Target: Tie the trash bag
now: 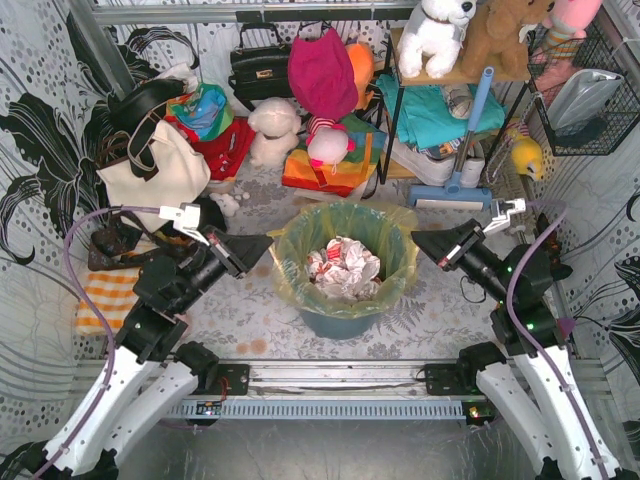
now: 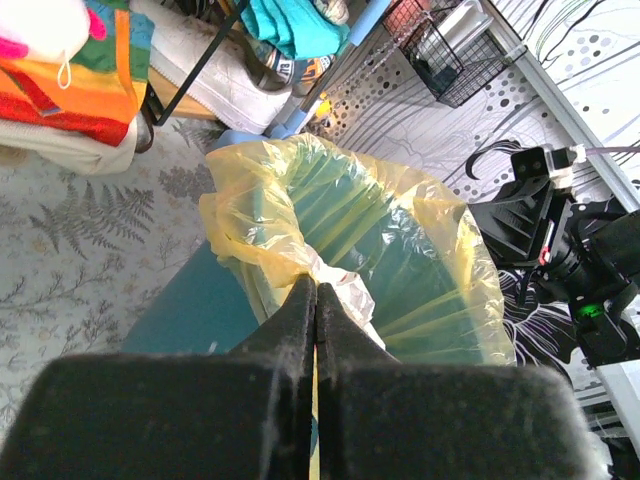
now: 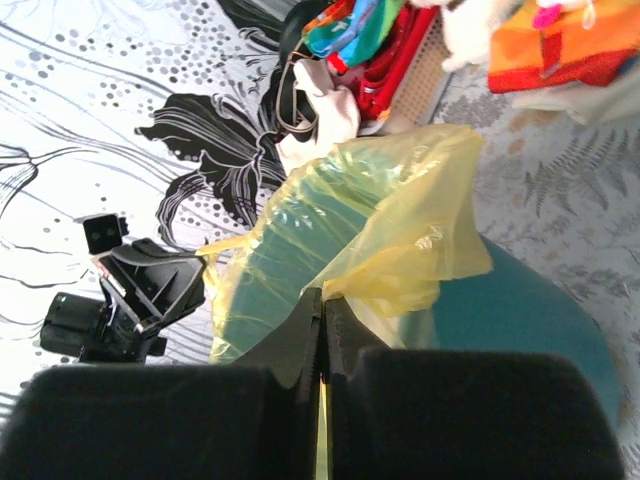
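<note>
The trash bag (image 1: 346,213) is thin yellow plastic lining the teal round bin (image 1: 335,322), with crumpled white paper (image 1: 343,265) inside. My left gripper (image 1: 264,247) is at the bag's left rim. In the left wrist view it (image 2: 314,288) is shut, pinching a bunched fold of the yellow bag (image 2: 262,230). My right gripper (image 1: 418,240) is at the right rim. In the right wrist view it (image 3: 322,298) is shut on a flap of the bag (image 3: 410,235). The bag still sits in the bin (image 3: 540,320).
A cream tote bag (image 1: 155,175) and an orange striped cloth (image 1: 105,300) lie at the left. Soft toys (image 1: 272,130) and bright cloths are behind the bin. A shelf (image 1: 450,80) and a wire basket (image 1: 585,100) stand back right. A metal rail (image 1: 330,378) runs along the front.
</note>
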You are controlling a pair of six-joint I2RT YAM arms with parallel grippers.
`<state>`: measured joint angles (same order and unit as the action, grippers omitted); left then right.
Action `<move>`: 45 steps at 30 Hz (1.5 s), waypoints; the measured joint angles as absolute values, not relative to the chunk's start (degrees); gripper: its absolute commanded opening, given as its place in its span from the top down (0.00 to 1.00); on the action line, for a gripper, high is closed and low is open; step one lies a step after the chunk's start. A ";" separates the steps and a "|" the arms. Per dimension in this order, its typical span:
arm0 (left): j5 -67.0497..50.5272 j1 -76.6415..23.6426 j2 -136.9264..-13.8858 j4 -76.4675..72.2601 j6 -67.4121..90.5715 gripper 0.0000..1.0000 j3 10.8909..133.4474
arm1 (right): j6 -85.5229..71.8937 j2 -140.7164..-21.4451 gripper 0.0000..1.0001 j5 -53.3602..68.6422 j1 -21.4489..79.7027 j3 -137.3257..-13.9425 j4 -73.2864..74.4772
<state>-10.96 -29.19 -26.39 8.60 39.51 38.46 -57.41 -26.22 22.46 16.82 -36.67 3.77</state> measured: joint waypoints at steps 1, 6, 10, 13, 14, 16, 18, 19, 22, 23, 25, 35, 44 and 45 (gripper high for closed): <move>-11.22 -29.19 -27.42 7.44 39.16 1.00 38.65 | -57.34 -27.55 1.00 23.24 16.82 -37.41 2.46; -11.64 -29.19 -34.54 3.90 37.63 1.00 41.39 | -57.17 -33.76 1.00 26.52 16.82 -39.00 -4.69; -12.97 -29.17 -41.43 0.86 36.58 1.00 43.79 | -57.45 -39.97 1.00 29.52 16.88 -39.29 -11.44; -14.85 -29.17 -45.56 -0.30 36.12 1.00 44.99 | -57.63 -44.45 1.00 30.81 18.06 -39.72 -15.51; -15.75 -29.15 -46.70 -0.51 35.94 1.00 45.52 | -57.52 -45.56 1.00 30.92 19.03 -39.99 -16.21; -17.56 -29.15 -48.42 -0.67 35.42 1.00 46.52 | -57.12 -47.51 1.00 30.85 21.32 -40.60 -17.32; -19.25 -29.15 -49.50 -0.60 34.81 1.00 47.18 | -56.25 -49.32 1.00 30.65 23.57 -41.10 -18.17; -19.90 -29.12 -49.87 -0.56 34.52 1.00 47.37 | -55.94 -50.33 1.00 30.48 24.67 -41.36 -18.55; -22.22 -29.08 -50.98 -0.45 33.98 1.00 48.16 | -54.98 -53.04 1.00 29.85 27.57 -41.91 -19.77; -23.18 -29.08 -51.37 -0.62 33.98 1.00 48.29 | -54.76 -53.71 1.00 29.56 28.12 -42.26 -20.12; -24.93 -29.08 -52.03 -1.45 34.33 1.00 48.31 | -54.57 -54.78 1.00 29.12 29.32 -42.44 -20.93; -30.57 -29.10 -56.05 -8.60 37.45 1.00 50.57 | -54.52 -58.94 1.00 27.00 32.16 -44.71 -25.06; -27.75 -29.15 -56.95 -6.46 36.75 1.00 52.73 | -54.37 -60.58 1.00 25.85 33.50 -47.59 -28.21; -26.79 -29.15 -56.95 -5.63 36.32 1.00 53.41 | -54.37 -60.75 1.00 25.74 33.61 -48.10 -28.45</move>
